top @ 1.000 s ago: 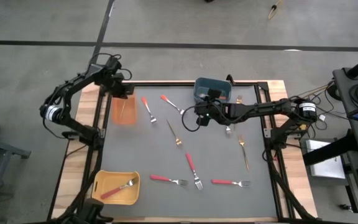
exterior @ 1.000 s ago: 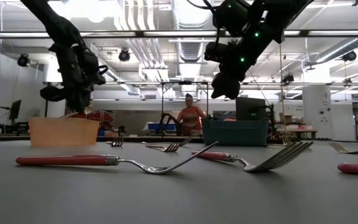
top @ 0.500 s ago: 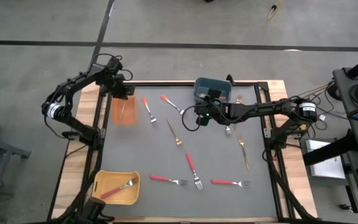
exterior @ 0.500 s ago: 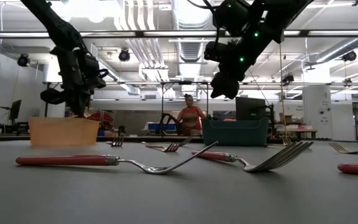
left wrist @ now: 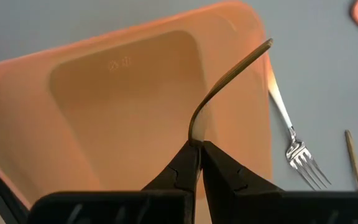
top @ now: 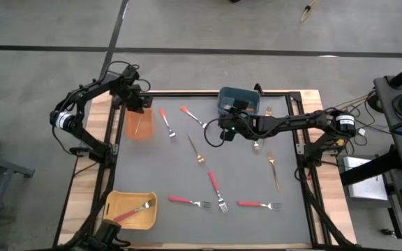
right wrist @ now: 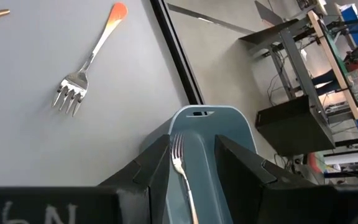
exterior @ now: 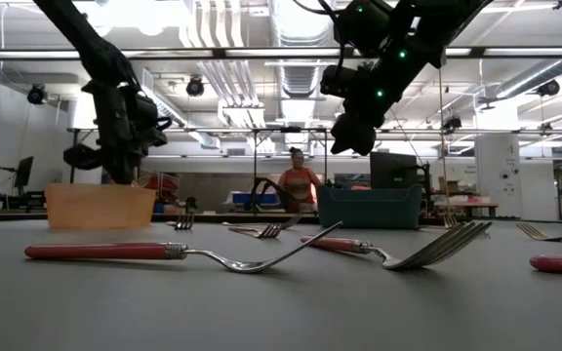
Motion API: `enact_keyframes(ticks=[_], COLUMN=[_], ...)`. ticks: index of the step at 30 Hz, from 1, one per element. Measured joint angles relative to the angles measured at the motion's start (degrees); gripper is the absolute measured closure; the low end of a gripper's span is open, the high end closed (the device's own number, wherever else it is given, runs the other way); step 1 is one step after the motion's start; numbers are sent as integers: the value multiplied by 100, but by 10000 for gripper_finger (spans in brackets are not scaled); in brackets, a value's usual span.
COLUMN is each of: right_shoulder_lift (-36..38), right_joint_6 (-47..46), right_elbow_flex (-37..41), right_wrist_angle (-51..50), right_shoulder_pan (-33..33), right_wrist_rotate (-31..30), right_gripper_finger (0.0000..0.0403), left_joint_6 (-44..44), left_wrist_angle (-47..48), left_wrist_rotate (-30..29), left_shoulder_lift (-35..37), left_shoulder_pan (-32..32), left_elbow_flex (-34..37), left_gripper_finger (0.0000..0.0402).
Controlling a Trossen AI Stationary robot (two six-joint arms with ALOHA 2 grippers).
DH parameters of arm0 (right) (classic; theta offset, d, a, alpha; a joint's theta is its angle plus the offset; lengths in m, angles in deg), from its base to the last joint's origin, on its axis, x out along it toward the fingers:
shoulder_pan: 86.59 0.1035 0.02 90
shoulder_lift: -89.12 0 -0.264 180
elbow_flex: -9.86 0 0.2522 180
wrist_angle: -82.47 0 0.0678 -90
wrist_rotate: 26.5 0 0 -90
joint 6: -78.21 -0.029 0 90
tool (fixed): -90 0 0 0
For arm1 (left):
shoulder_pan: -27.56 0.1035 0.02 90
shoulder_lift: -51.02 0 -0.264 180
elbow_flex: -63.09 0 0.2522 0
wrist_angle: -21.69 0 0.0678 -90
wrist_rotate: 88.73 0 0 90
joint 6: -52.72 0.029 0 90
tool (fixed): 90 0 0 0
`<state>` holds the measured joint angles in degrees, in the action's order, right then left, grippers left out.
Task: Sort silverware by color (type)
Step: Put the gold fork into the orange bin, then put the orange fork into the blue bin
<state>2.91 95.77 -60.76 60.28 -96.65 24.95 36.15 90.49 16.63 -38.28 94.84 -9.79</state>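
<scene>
My left gripper point(top: 136, 103) hangs over the orange bin point(top: 139, 124) at the table's far left, shut on a thin gold fork point(left wrist: 229, 81) that reaches down into the bin. My right gripper point(right wrist: 191, 163) stands open above the blue-grey bin point(top: 243, 97) at the far edge. A silver fork point(right wrist: 178, 149) shows in the gap between its fingers and touches neither. Red-handled forks point(top: 189, 201), orange-handled forks point(top: 166, 120) and gold forks point(top: 273, 169) lie flat on the grey mat. My left gripper pinches the gold fork between its two fingertips at the bent part of the shaft point(left wrist: 195, 138), near one end. The fingers come steeply from above. The fork hangs below them, its plain narrow free end point(left wrist: 266, 45) over the orange bin's floor; whether it touches, I cannot tell.
A yellow bin point(top: 121, 217) with a red-handled fork in it stands at the near left corner. Beside the orange bin lies a silver fork point(left wrist: 291, 137). A person point(exterior: 299, 180) shows in the room far behind the table.
</scene>
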Motion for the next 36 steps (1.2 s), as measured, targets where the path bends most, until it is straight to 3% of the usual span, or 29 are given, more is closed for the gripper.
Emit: enact_keyframes(ticks=[22, 31, 36], right_shoulder_lift=[0, -2, -2], right_joint_6=[0, 0, -184], right_elbow_flex=[0, 0, 0], right_wrist_angle=[-28, -26, -26], right_shoulder_pan=[0, 0, 0], right_wrist_rotate=[0, 0, 0], right_gripper_finger=[284, 284, 284], left_joint_6=[125, 845, 1201], left_wrist_angle=[-48, 485, 507], left_wrist_rotate=[2, 57, 15], left_shoulder_lift=[-183, -146, 298], left_shoulder_pan=[-7, -45, -428], left_elbow_flex=[0, -225, -498], left_gripper_finger=[382, 381, 381])
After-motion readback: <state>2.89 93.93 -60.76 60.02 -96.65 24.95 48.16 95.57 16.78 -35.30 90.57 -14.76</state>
